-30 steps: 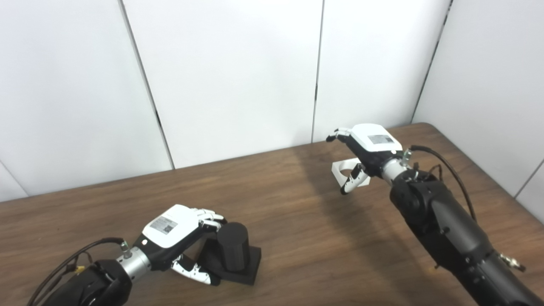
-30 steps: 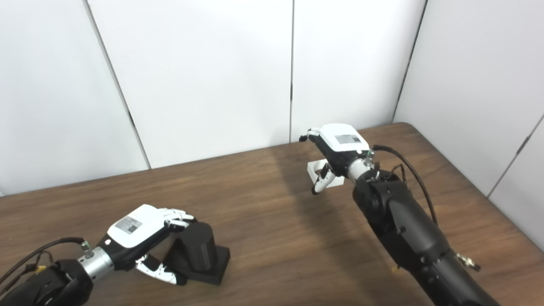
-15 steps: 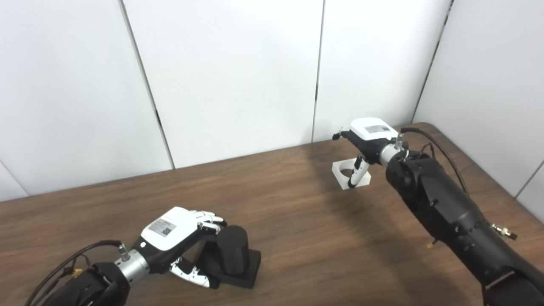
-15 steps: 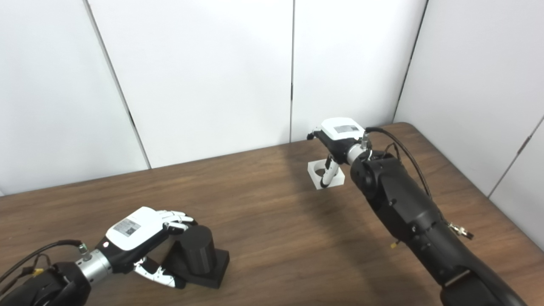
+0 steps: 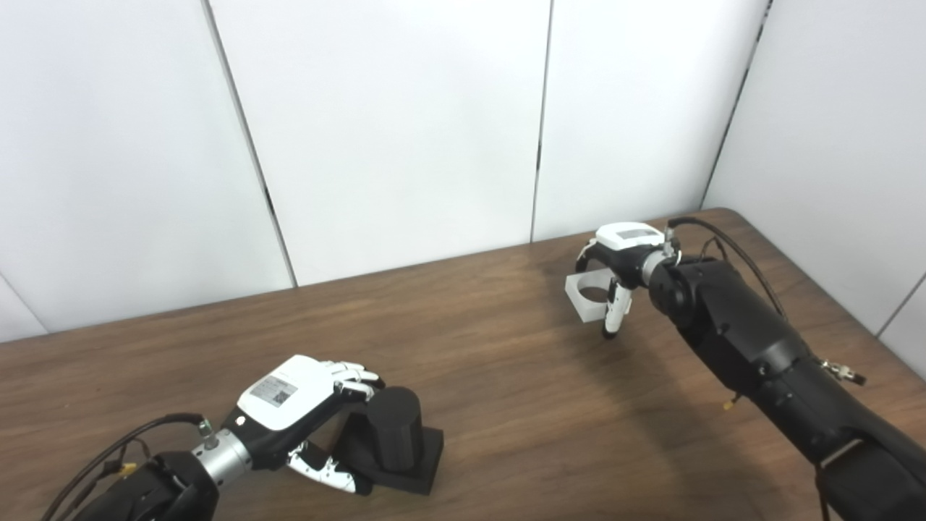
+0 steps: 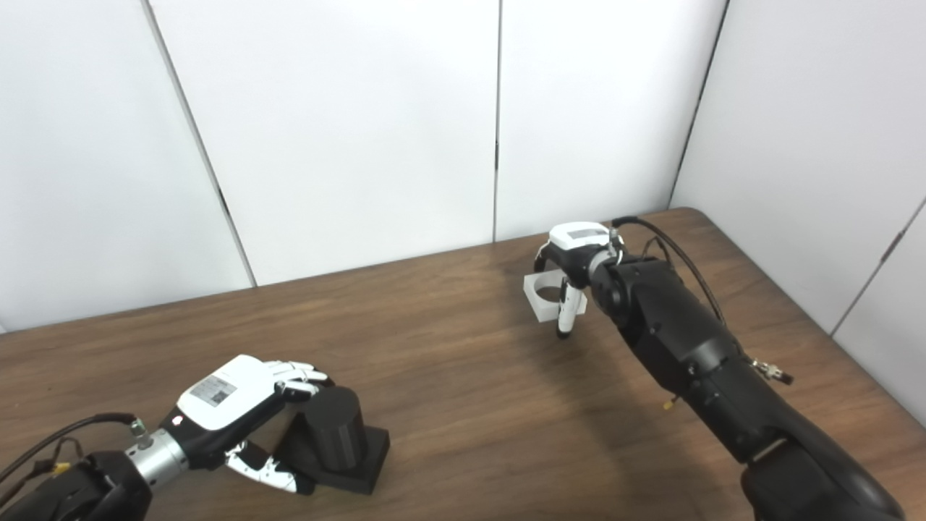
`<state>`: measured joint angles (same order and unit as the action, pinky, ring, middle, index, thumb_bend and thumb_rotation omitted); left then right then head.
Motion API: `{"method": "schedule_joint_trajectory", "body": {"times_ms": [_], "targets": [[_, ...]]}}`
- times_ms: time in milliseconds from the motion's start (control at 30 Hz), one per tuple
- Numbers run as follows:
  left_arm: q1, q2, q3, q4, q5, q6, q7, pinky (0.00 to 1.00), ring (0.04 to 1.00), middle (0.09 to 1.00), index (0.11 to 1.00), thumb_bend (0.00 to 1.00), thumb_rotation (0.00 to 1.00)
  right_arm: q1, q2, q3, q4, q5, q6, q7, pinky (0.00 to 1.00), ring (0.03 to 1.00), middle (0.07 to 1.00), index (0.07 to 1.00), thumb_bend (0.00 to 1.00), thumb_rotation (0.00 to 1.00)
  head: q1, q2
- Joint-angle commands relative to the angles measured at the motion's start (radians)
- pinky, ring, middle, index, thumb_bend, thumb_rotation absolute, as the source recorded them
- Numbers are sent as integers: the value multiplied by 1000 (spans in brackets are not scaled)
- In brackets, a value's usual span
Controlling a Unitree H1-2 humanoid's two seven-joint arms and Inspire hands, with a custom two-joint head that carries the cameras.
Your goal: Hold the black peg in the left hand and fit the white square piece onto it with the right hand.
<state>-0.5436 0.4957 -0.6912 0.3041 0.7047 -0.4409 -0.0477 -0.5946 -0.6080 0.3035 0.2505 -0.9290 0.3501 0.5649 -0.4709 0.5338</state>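
White square piece (image 5: 589,295) seemingly pinched by right hand (image 5: 621,250); grip should be firmed before lifting toward left-held black peg (image 5: 394,428).

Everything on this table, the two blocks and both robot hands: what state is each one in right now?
black peg: upright on the table, on its square base.
white square piece: flat on the table, hole up.
left hand: fingers curled around the peg.
right hand: arched over the white piece; grip unclear.

A dark wood-grain surface (image 5: 506,391) runs up to white wall panels. Near its front left stands the black peg (image 5: 396,434) on its square base. Far back right, the white piece (image 5: 587,297) sits on it.
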Motion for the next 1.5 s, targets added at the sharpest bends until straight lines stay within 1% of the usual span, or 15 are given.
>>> {"method": "schedule_joint_trajectory", "body": {"times_ms": [0,167,367,467,600,633,667,733,833,967,1233,1300,1367,1400,1467], "targets": [[54,39,-44,18,61,-25,-102,763,839,818,489,524,60,-62,-31,-3,-6,-10,17,-3,756,892,944,794,912,89,2,2],[54,42,-50,20,53,-28,-87,757,832,814,488,524,59,-68,-28,16,22,-10,10,-13,754,888,933,785,897,81,2,2],[55,43,-45,11,57,-27,-101,757,836,817,489,524,59,-85,-26,44,82,-13,-4,-30,772,888,925,764,861,85,7,7],[56,43,-41,9,52,-26,-106,756,836,817,489,524,59,-93,-27,60,118,-15,-16,-46,776,885,908,733,836,95,7,7],[58,43,-36,4,53,-25,-113,761,839,819,489,524,59,-98,-31,76,145,-14,-10,-60,768,874,867,663,777,146,7,13],[59,44,-35,2,54,-25,-114,759,837,818,489,524,59,-97,-33,79,147,-15,-7,-63,768,868,854,562,625,146,7,13],[58,44,-35,3,53,-25,-115,759,838,819,489,524,59,-94,-35,81,143,-16,-4,-66,761,859,840,526,573,145,7,13],[60,46,-31,-1,50,-23,-125,767,844,823,489,524,59,-84,-39,79,126,-17,8,-66,749,837,800,494,529,140,11,20],[63,48,-28,-5,52,-26,-120,767,843,822,489,524,59,-79,-41,78,115,-17,26,-53,755,815,758,488,519,136,11,22],[61,51,-39,4,51,-29,-98,760,839,817,489,524,59,-77,-46,81,111,-16,27,-49,778,826,753,492,520,141,11,24],[59,50,-45,7,53,-28,-89,755,839,818,489,524,59,-62,-56,66,83,14,-32,-100,761,821,758,491,521,146,23,32],[60,48,-42,5,54,-28,-96,758,841,823,489,524,59,-54,-57,49,67,41,-53,-117,764,831,766,487,521,144,28,32],[61,46,-39,3,51,-27,-104,762,846,826,489,524,59,-45,-46,12,43,94,-59,-123,788,844,773,482,522,139,33,33],[61,45,-37,2,51,-27,-105,765,847,826,489,524,59,-41,-40,-11,33,132,-64,-121,801,852,778,480,521,135,45,38],[61,43,-36,0,52,-27,-108,767,848,826,489,524,59,-39,-38,-29,11,169,-74,-110,792,860,794,477,519,133,70,47]]}}
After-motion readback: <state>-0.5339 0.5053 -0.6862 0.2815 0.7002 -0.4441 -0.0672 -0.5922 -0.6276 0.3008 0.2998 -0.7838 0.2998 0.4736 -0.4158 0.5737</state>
